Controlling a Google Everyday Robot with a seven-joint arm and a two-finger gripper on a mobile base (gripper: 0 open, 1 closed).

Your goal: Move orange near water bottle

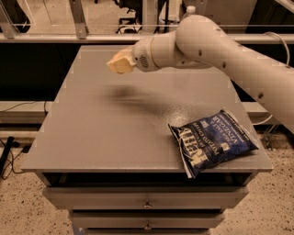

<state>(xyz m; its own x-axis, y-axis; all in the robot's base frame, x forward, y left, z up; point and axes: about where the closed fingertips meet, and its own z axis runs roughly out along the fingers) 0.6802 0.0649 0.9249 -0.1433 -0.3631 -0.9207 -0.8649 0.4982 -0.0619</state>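
Note:
My gripper (120, 63) hangs in the air above the back left part of the grey table (115, 137), at the end of the large white arm (216, 50) that reaches in from the right. I see no orange anywhere; it is hidden or out of view. Only the white cap of the water bottle (189, 9) shows, at the back of the table, with the rest hidden behind the arm. The gripper is left of the bottle and nearer to me.
A blue chip bag (211, 140) lies at the table's front right corner, partly over the edge. Drawers (147, 202) sit under the tabletop. A rail (69, 39) and glass partition run behind the table. Cables lie on the floor at left.

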